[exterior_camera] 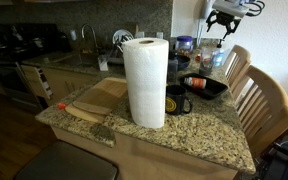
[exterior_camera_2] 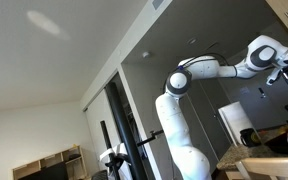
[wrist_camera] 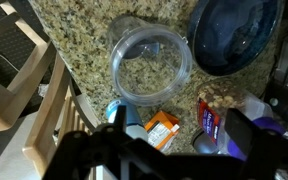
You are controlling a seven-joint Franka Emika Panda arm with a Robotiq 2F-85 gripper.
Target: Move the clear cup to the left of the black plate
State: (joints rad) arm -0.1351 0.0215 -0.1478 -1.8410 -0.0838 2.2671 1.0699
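Observation:
The clear cup (wrist_camera: 149,62) stands upright on the granite counter, seen from above in the wrist view. The black plate (wrist_camera: 234,35) lies right beside it in that picture, apart from it by a small gap. My gripper (wrist_camera: 184,138) is open and empty, with its dark fingers spread at the bottom of the wrist view. In an exterior view my gripper (exterior_camera: 222,18) hangs high above the cup (exterior_camera: 210,55), which stands just behind the black plate (exterior_camera: 206,86). In the low exterior view my white arm (exterior_camera_2: 184,130) shows clearly.
A tall paper towel roll (exterior_camera: 144,80) stands mid-counter, with a black mug (exterior_camera: 177,100) beside it and a cutting board (exterior_camera: 99,98) nearby. Wooden chairs (exterior_camera: 264,100) line the counter edge. An orange packet (wrist_camera: 162,128), a red-labelled jar (wrist_camera: 214,115) and blue-lidded containers (exterior_camera: 184,45) crowd the cup.

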